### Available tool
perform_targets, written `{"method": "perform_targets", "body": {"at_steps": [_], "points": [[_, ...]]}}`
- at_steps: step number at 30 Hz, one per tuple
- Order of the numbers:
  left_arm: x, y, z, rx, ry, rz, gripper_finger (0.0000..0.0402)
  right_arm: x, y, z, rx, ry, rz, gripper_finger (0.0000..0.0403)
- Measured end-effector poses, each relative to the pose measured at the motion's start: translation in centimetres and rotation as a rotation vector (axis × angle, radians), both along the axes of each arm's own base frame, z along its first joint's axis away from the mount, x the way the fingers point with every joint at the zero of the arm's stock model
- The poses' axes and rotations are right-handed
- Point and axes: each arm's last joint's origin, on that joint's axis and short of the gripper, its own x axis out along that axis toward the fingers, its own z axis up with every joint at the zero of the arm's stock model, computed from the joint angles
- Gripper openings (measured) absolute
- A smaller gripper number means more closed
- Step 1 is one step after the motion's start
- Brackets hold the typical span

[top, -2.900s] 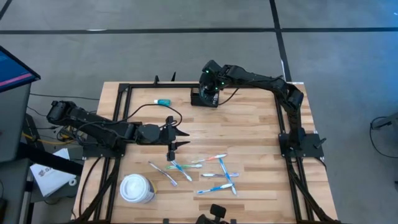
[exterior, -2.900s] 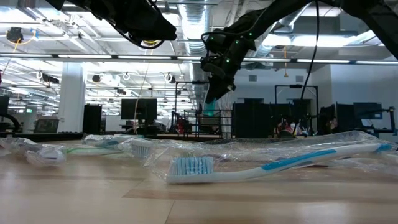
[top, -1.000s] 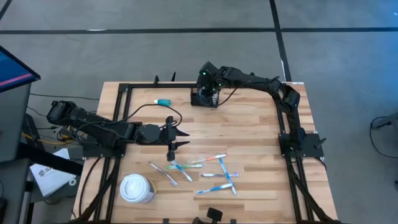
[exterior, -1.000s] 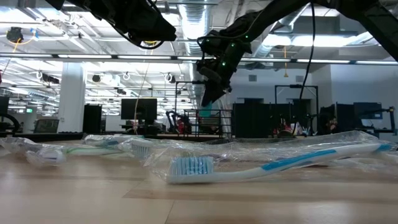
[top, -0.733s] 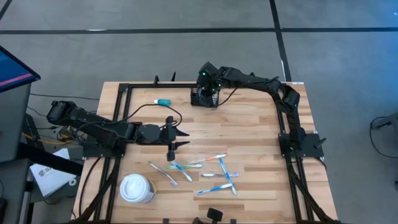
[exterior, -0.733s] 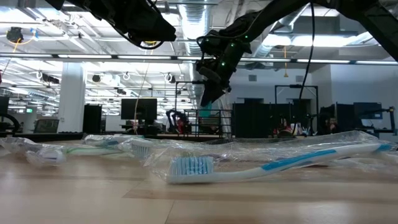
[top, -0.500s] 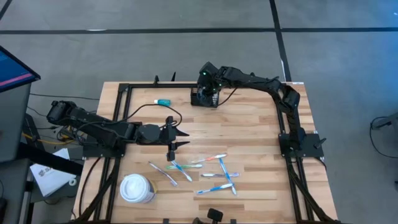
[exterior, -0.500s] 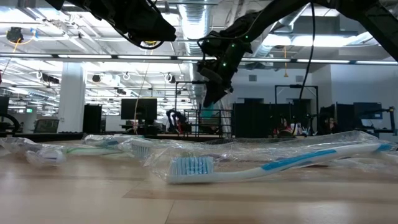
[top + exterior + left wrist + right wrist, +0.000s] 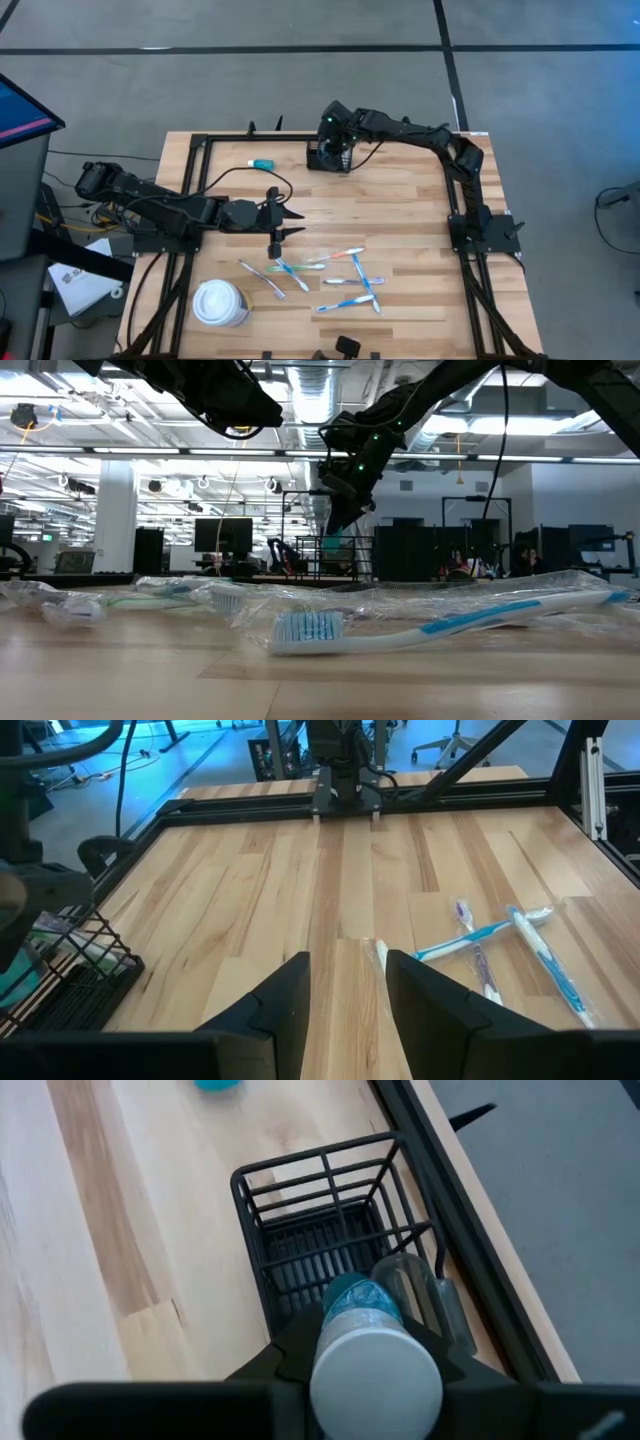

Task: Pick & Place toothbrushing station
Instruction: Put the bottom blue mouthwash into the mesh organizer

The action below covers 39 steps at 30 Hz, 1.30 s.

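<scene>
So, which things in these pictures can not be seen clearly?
- Right gripper: right wrist view, a white-capped blue tube covers its tips.
- Black wire-mesh organiser box: high view, the right arm hides most of it; its contents are unclear.
- Small teal object near the table's far edge: high view, too small to identify.
- White lidded paper cup: contents hidden by the lid.

The high view looks straight down on the whole surface (image 9: 400, 230); the low view sits at surface height just behind the toothbrushes (image 9: 440, 625), facing the room; the left wrist view looks across the surface at those toothbrushes (image 9: 500, 935); the right wrist view looks closely down into the wire-mesh organiser (image 9: 330, 1230), also seen from above (image 9: 328, 157).
</scene>
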Motion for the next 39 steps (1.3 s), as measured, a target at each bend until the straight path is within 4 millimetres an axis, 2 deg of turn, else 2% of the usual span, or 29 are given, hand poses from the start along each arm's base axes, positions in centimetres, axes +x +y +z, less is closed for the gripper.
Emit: {"method": "perform_targets", "body": {"at_steps": [8,13,15,39], "points": [[0.0,0.0,0.0,-0.001,-0.003,0.0,0.0126,0.3,0.3,0.0,0.004,-0.016,0.008,0.0071],[0.0,0.0,0.0,-0.001,-0.003,0.0,0.0126,-0.7,1.0,1.8,0.036,-0.016,-0.012,0.0071],[0.0,0.0,0.0,-0.001,-0.004,0.0,0.0126,-0.9,1.1,1.9,0.042,-0.016,-0.01,0.0071],[0.0,0.0,0.0,-0.002,0.003,0.001,0.0126,0.0,1.1,0.2,0.016,0.009,-0.001,0.0071]]}}
